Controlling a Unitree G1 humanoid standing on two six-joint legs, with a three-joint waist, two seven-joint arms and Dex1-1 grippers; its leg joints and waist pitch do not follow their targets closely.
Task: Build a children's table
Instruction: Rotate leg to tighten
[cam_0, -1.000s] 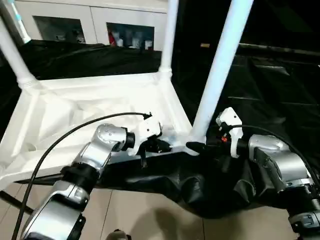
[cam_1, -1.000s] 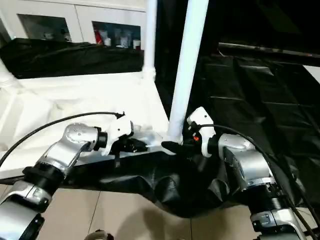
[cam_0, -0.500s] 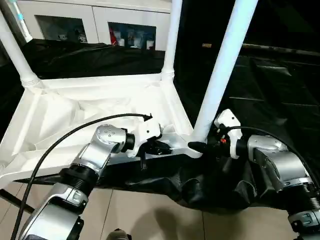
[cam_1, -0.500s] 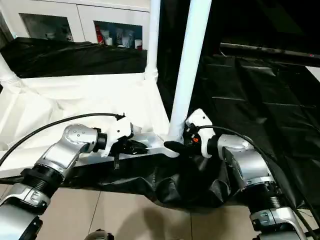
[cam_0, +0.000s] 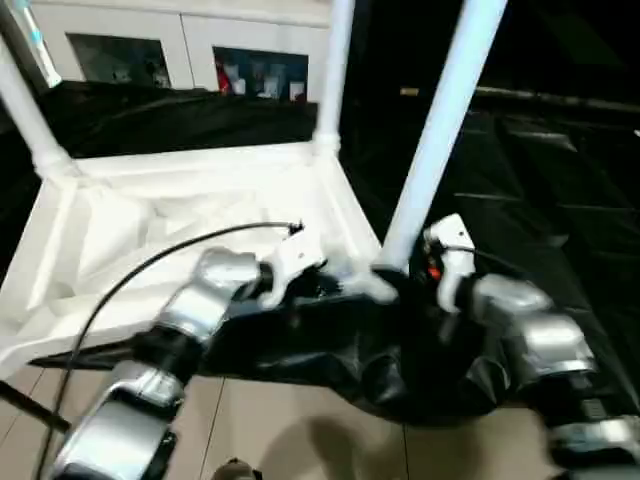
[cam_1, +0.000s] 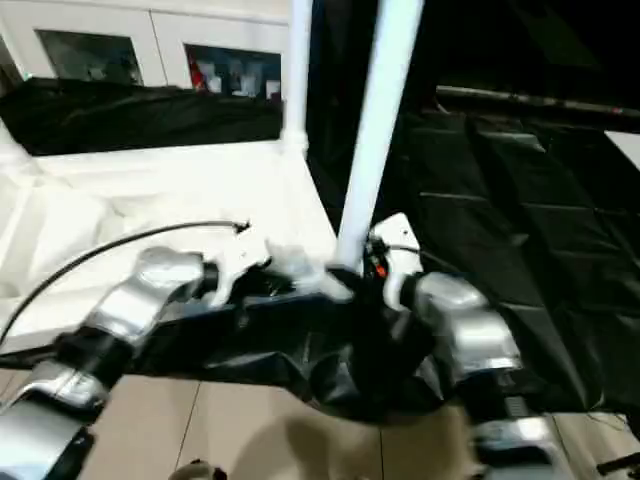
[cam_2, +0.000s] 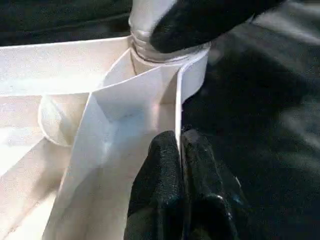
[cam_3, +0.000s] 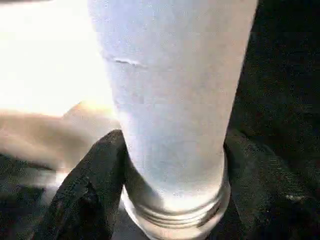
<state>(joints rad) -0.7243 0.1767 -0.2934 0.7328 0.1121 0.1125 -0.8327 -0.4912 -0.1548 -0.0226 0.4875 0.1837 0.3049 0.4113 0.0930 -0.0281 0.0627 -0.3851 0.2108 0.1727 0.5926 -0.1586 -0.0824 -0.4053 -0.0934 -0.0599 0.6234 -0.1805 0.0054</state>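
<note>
Black drape covers my worktop, where the upturned table top lies with my left tool clenched on its rim and my right tool grasping the near leg; a twist could unseat it.

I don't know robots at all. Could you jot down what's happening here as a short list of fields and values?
Item: white table top, lying underside up on a black cloth
Legs fitted: three stand in view; the nearest leg rises from the near corner
Left claw: shut on the table top's edge wall
Right claw: fingers on either side of the nearest leg's base
Background: white cabinet with glass doors
</note>
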